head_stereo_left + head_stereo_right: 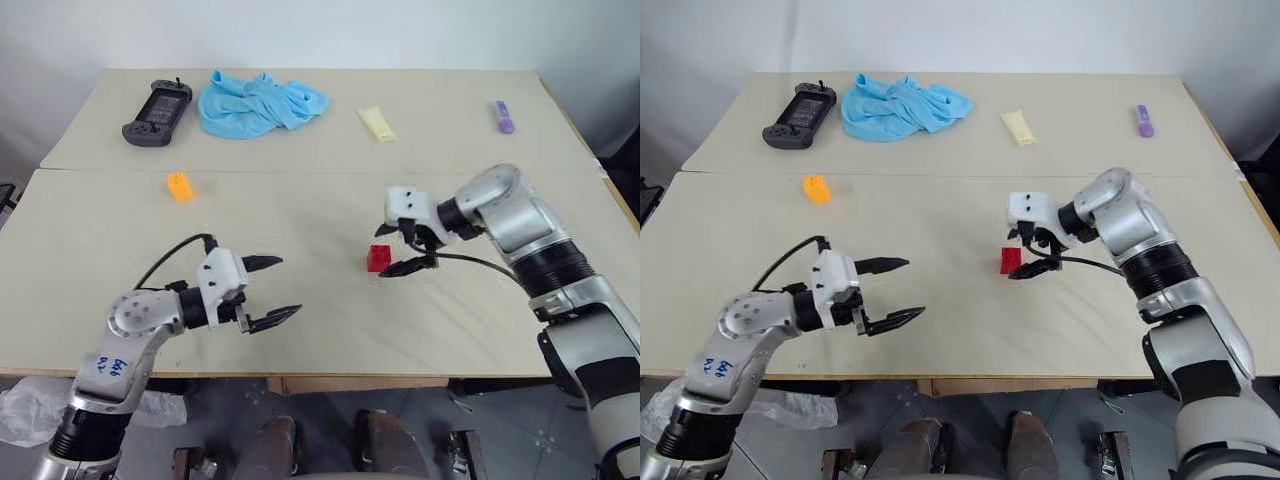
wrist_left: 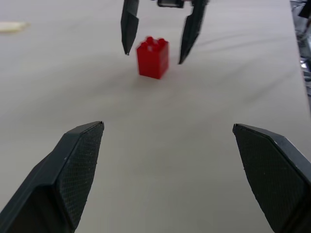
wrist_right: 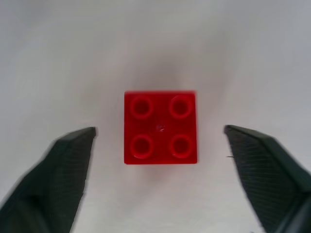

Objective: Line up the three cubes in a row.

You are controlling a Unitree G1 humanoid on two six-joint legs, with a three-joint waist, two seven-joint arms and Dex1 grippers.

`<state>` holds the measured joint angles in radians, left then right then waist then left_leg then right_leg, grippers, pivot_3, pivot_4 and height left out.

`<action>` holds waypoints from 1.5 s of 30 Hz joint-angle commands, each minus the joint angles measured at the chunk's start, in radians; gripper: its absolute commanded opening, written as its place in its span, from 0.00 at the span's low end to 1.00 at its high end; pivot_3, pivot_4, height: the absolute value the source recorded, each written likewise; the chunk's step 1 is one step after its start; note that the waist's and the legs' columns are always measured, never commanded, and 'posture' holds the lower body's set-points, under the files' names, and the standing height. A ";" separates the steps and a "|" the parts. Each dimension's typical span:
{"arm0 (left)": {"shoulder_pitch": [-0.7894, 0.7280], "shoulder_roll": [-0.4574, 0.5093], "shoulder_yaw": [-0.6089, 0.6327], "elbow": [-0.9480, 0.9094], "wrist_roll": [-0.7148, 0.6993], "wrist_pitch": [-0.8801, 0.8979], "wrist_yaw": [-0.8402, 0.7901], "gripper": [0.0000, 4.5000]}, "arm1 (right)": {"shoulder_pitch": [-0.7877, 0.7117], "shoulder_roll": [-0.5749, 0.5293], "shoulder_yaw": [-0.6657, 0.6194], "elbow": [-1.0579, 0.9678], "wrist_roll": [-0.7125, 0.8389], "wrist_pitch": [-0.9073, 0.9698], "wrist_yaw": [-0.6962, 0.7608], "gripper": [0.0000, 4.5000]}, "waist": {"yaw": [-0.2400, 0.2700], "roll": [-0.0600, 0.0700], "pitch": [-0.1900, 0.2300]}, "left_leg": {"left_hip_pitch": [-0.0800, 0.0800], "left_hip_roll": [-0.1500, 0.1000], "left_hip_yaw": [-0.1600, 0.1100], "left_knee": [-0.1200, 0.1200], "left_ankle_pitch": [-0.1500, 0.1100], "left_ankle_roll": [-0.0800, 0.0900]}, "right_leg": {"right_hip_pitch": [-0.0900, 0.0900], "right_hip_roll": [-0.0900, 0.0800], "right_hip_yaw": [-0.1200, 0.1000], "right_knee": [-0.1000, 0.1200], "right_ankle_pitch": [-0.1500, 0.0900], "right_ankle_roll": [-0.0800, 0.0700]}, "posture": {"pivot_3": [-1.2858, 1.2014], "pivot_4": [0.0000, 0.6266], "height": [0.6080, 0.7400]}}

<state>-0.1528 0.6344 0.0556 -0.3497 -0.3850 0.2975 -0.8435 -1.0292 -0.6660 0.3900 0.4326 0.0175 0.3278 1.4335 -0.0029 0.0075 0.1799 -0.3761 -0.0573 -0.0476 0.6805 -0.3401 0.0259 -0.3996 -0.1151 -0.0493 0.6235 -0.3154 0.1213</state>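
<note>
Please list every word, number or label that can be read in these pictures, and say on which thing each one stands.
Blue handwriting on the left arm's grey housing: two short lines, too small to read.
Red cube: four studs on top, no lettering that can be read.
Purple marker-like item: any print is too small to tell.
Black game controller: no text can be made out.

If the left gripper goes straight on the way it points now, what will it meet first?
Probably the red cube: it stands upright straight ahead of the open left gripper, between the right gripper's spread fingers. The table between them looks free, though depth is uncertain.
</note>
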 commanded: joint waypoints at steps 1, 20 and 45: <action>0.037 0.008 0.144 -0.059 -0.092 0.006 0.018 1.00 | 0.059 -0.015 -0.176 -0.075 0.143 -0.111 0.018 0.99 | 0.000 0.000 0.000 | 0.000 0.000 0.000 0.000 0.000 0.000 | 0.000 0.000 0.000 0.000 0.000 0.000 | 0.52 0.24 1.00; 0.604 -0.022 0.726 0.366 -0.163 -0.218 -0.091 1.00 | 0.580 0.252 -0.373 -0.387 0.487 -0.337 -0.002 0.99 | 0.003 0.000 0.000 | 0.006 0.002 0.000 0.000 -0.003 0.000 | 0.006 -0.001 0.001 -0.004 -0.001 -0.002 | 0.52 0.24 1.00; 0.199 -0.043 0.186 0.411 0.041 -0.289 -0.116 1.00 | 0.723 0.077 -0.398 -0.480 0.508 -0.330 0.006 0.99 | 0.013 0.000 0.001 | 0.007 0.002 0.001 0.000 -0.004 0.000 | 0.006 0.000 0.000 0.000 -0.001 -0.003 | 0.52 0.24 1.00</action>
<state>0.0404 0.5875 0.2553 0.0484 -0.3630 0.0139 -0.9548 -0.3123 -0.5765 0.0120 -0.0006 0.4984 -0.0179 1.4429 0.0103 0.0077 0.1805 -0.3698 -0.0554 -0.0467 0.6802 -0.3446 0.0264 -0.3942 -0.1151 -0.0489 0.6238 -0.3168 0.1187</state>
